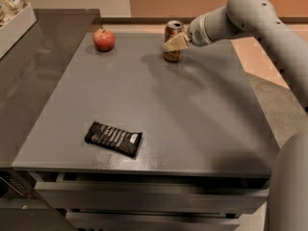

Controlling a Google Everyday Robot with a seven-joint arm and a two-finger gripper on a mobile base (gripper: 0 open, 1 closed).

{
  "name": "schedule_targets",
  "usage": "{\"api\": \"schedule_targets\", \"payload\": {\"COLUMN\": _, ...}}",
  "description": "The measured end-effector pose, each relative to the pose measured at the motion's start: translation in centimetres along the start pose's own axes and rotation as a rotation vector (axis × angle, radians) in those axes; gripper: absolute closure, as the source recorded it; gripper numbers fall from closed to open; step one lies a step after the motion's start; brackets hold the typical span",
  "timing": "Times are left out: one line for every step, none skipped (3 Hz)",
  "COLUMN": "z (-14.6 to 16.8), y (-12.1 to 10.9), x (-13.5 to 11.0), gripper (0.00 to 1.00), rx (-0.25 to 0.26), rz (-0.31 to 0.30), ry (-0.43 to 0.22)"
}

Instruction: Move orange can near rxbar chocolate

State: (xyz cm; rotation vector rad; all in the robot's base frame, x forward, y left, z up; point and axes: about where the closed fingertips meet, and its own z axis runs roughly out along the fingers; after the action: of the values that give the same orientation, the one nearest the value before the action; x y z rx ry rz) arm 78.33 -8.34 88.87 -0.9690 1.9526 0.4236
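The orange can [171, 56] stands upright at the far edge of the grey table [192, 114], right of centre. My gripper [175, 43] reaches in from the right and sits against the can's upper right side, covering part of it. The rxbar chocolate [114, 138], a flat black bar with white lettering, lies near the table's front left, far from the can.
A red apple [104, 39] sits at the far left of the table. A dark counter [33, 76] adjoins the table's left side, with a white box [14, 28] on it. My arm [250, 13] spans the upper right. Drawers [144, 196] sit below the front edge.
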Motion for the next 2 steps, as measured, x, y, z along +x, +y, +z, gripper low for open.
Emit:
{"api": "schedule_targets", "payload": {"z": -0.1, "y": -0.1, "x": -0.2, "gripper": 0.64, "rx": 0.002, "rz": 0.006, "ry": -0.018}}
{"api": "schedule_targets", "payload": {"z": -1.2, "y": 0.5, "x": -0.8, "gripper": 0.87, "rx": -0.009, "rz": -0.007, "ry": -0.04}}
